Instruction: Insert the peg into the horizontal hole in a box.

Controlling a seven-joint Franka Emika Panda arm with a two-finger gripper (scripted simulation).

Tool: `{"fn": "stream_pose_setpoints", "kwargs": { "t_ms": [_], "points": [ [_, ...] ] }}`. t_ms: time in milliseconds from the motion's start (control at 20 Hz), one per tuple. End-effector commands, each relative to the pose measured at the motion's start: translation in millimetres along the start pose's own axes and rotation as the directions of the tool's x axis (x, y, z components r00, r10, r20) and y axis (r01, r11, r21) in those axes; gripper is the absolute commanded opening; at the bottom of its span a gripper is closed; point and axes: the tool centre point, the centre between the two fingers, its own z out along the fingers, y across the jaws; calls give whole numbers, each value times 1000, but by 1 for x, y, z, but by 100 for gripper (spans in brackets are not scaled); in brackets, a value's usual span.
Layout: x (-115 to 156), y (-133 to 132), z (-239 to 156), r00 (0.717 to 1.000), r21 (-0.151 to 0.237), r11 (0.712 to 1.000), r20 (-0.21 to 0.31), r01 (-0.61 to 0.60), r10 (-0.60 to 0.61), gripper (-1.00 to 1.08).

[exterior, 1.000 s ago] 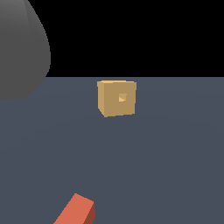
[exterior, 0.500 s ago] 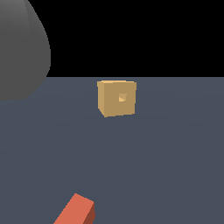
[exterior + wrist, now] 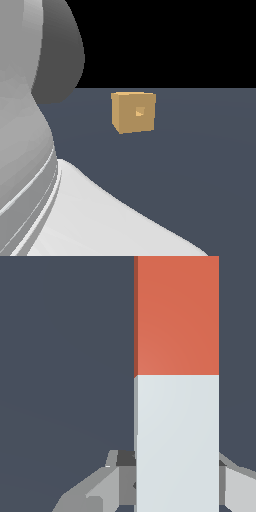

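Note:
The tan box [image 3: 133,112] stands on the dark floor in the exterior view, with its small square hole [image 3: 140,111] in the face turned toward the camera. The peg [image 3: 176,316] fills the wrist view as a long bar, red-orange on one half and white [image 3: 176,441] on the other. My gripper [image 3: 177,468] straddles the white half, and a grey finger [image 3: 120,468] lies flush against each side of it. The peg and gripper are hidden in the exterior view. The box is out of the wrist view.
My pale grey arm [image 3: 30,165] covers the exterior view's left side and lower part. The dark blue-grey floor [image 3: 205,150] stretches around the box.
My arm has swung into the exterior view and now covers the spot where the peg's red end lay. The box has not moved.

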Motion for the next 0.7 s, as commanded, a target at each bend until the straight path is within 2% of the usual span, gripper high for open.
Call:
{"fn": "stream_pose_setpoints", "kwargs": {
  "t_ms": [0,300,450,650],
  "points": [
    [24,9,-5,999,-2,999,0,37,-37,-100],
    [114,33,-21,986,-2,986,2,169,-169,-100],
    [173,43,-31,967,-3,967,2,254,-254,-100],
    [257,47,-46,929,-3,929,3,370,-370,-100]
  ]
}}
